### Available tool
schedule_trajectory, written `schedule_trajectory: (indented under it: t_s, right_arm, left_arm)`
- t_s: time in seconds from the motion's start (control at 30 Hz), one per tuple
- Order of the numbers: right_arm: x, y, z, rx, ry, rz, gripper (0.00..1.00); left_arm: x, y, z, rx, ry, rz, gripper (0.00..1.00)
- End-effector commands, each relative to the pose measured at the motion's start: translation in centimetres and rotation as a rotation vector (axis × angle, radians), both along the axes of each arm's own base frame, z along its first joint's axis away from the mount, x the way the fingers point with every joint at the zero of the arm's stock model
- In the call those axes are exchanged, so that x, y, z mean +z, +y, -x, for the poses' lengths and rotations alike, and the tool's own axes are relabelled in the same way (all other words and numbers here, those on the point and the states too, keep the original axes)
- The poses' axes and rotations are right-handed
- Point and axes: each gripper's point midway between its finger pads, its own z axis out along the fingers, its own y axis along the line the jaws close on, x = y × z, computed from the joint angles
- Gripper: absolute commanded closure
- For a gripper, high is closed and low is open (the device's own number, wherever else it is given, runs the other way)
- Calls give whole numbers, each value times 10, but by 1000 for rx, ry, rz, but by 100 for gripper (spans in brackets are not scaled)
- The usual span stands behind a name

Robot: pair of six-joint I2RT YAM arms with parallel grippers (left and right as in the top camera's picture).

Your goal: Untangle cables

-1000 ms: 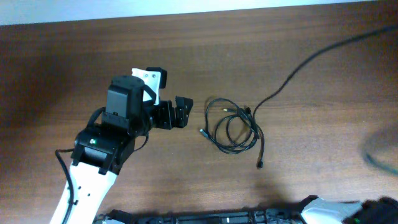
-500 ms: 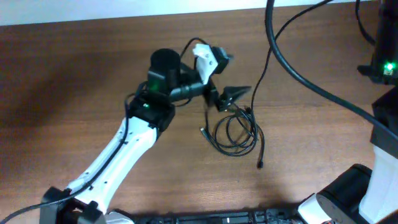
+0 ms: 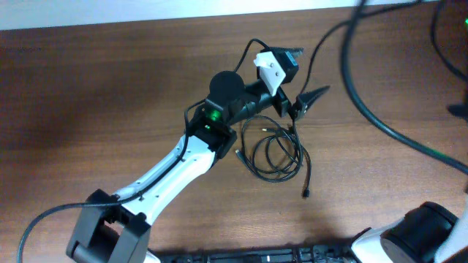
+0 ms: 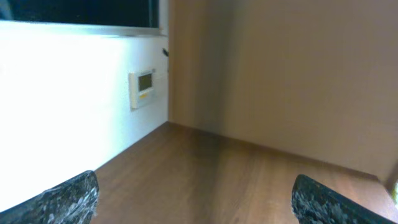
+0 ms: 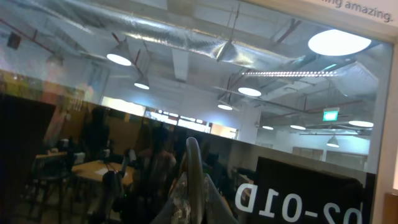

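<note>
Left gripper (image 3: 306,100) is open. In the left wrist view its two fingers (image 4: 69,198) sit far apart in the bottom corners. They look dark, rough and speckled, like gritty rubber. Nothing is between them, only brown bench (image 3: 110,88) and a white wall (image 4: 74,112) with a little square box (image 4: 142,88) on it.

From above, the left gripper is black and comes to a sharp point. A white block (image 3: 269,70) sits on top of it. The left arm (image 3: 172,172) behind it is long, smooth and white, with a round black joint and a small green light.

The cables (image 3: 272,152) lie on the bench below the left gripper, on the side nearer the arm's base. They are very thin, black and bendy. They curl into a few round loops that cross over each other. One loose tail runs out of the loops, away from the gripper, and stops at a small plug (image 3: 306,193). Another tiny plug (image 3: 238,154) pokes out on the arm's side of the loops. The gripper is well above the top loop, not touching it.

The bench is flat brown wood with fine lines running along it. Thick black wires (image 3: 365,95) curve across the bench on the far side of the gripper from the arm.

The right gripper (image 5: 191,180) shows as two speckled fingers with a thin cable loop standing up from them, pointing up at a shiny window. It is closed.
</note>
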Motion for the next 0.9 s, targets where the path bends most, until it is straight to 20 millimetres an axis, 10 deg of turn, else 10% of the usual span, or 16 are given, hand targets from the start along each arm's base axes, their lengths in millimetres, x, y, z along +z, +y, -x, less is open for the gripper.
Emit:
schedule_trajectory:
  t_s: [0.0,0.1,0.3,0.37,0.4,0.43,0.5,0.67,0.87]
  right_arm:
    - [11,-15,29,21,-41,-24,96]
    - [13,-22,44,54,-43,-61,96]
    - [-2,-15,39,114,26,-78,96]
    - [-10,-13,34,108,63,-63,96]
    - [-18,-16,29,80,102,-61,96]
    - [-27,-24,24,24,145,-73,96]
    - [-53,-51,14,-151,259,-109,85]
    - [-99,-68,7,-263,435,-159,18]
    - [-169,-60,-2,-258,696,-138,8]
  left_arm:
    - [6,3,-13,70,-15,30,1]
    - [9,-2,-7,55,-27,40,0]
    - [26,-21,21,-21,-85,86,35]
    - [30,-19,20,-11,-124,89,68]
    - [36,-13,16,3,-143,107,100]
    - [47,-6,13,16,-162,141,100]
    - [79,23,3,54,-179,240,100]
    - [144,104,-9,173,-257,366,100]
    - [226,207,14,361,-466,447,100]
